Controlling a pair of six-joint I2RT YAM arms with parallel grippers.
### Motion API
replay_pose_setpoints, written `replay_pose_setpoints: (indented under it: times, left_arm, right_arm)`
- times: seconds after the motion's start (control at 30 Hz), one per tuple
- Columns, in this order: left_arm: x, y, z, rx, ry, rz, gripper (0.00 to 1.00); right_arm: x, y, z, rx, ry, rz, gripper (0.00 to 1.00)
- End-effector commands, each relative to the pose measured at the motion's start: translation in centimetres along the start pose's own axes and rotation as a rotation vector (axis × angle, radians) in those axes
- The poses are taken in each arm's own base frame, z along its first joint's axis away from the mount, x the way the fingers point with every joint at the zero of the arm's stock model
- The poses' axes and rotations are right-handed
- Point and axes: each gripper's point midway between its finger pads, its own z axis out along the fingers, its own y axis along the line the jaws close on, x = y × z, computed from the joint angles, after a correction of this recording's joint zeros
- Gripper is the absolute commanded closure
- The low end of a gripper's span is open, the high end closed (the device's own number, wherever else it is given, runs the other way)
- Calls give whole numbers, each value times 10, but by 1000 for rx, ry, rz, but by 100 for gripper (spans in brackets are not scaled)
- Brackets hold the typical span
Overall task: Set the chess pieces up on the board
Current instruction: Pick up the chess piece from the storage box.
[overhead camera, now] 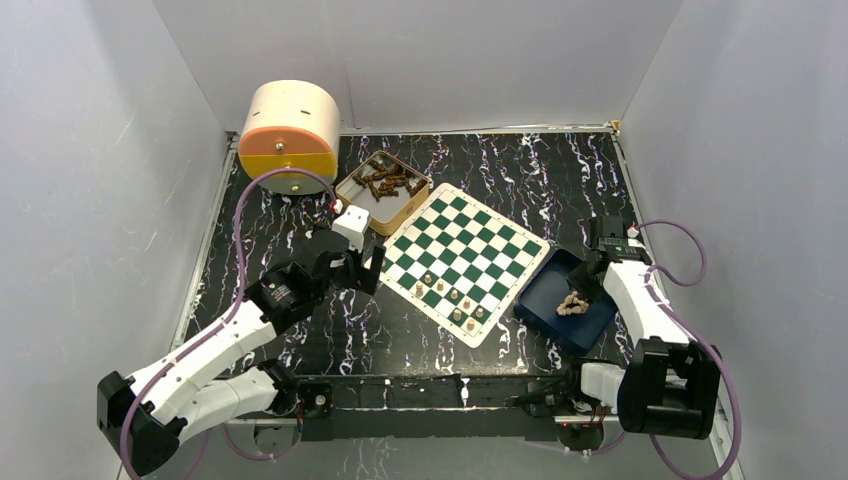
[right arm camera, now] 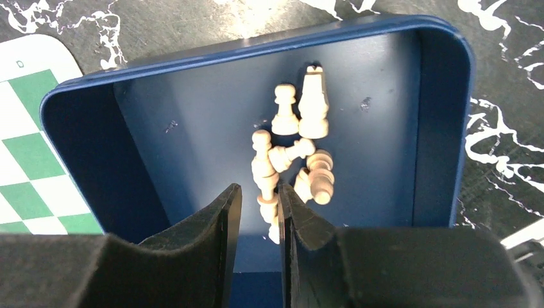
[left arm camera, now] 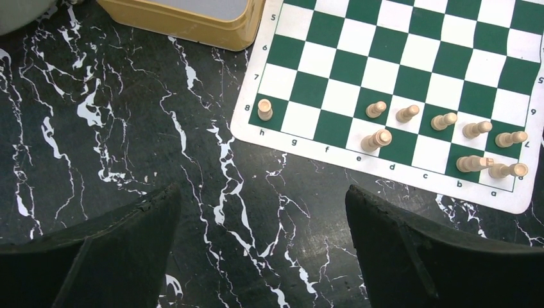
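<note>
on the black white-veined table point(overhead camera: 560, 190) the board point(overhead camera: 465, 255) lay flat, turned at an angle to the table edges, between a tan tin point(overhead camera: 400, 218) on its far left and a dark blue tray point(overhead camera: 548, 290) on its right. nine light chess pieces point(left arm camera: 407, 113) were counted standing on the board in the left wrist view, all on the two rows along its lettered edge: one alone on the corner square by the letter h, the others grouped toward the a end. further light pieces lay in a loose heap on the tray floor, most on their sides and touching one another. the tin held dark brown pieces point(overhead camera: 385, 183). a cream and orange round container point(overhead camera: 290, 130) stood at the far left corner. the left gripper point(left arm camera: 262, 192) hung over bare table just off the board's lettered edge, its fingers spread wide apart and nothing between them. the right gripper point(right arm camera: 260, 192) reached down into the tray at the near end of the heap, its fingers point(right arm camera: 224, 212) drawn close, with the end of one lying piece below the narrow gap
</note>
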Motion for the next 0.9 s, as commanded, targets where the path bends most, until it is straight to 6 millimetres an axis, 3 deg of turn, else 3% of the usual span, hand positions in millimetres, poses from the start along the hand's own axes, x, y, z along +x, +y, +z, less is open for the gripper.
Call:
replay_pose_setpoints:
  times: [0.0,0.6,0.87]
  left_arm:
    - [-16,8,-9,-25,-61,10,5]
    - [-12,6,-6,-14,-44,26,6]
    - [-12,6,-5,-17,-43,27,7]
  right_arm:
    - [-6,11,8,-36,-12,-5,63]
    - [18,1,34,9,71,-13,60]
    - [16,2,35,-13,51,-47,73]
